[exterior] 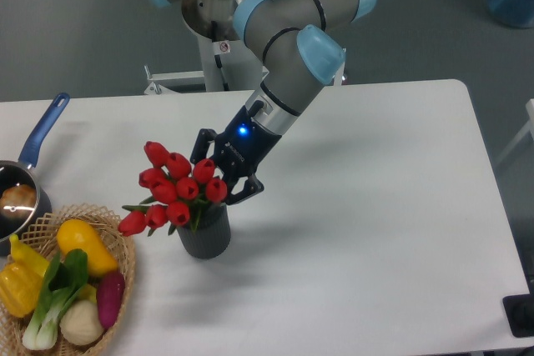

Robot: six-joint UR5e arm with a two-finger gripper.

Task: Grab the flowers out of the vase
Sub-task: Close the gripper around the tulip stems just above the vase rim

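The flowers point(177, 188) were seen standing in the vase point(205, 235), near the front left of the counter point(375, 206), with the stems not yet lifted clear. The gripper point(227, 174) had been brought right in against the right side of the red buds, its dark fingers point(244, 190) pressed among them. Whether those fingers were clamped on the bunch or merely spread around it could not be told; too much was hidden by the blooms. So the approach looked done, while the grasp remained unconfirmed and the lift-out was judged wholly outstanding.

Lab: pedestal-mounted arm point(284, 39), bare grey floor point(83, 22)
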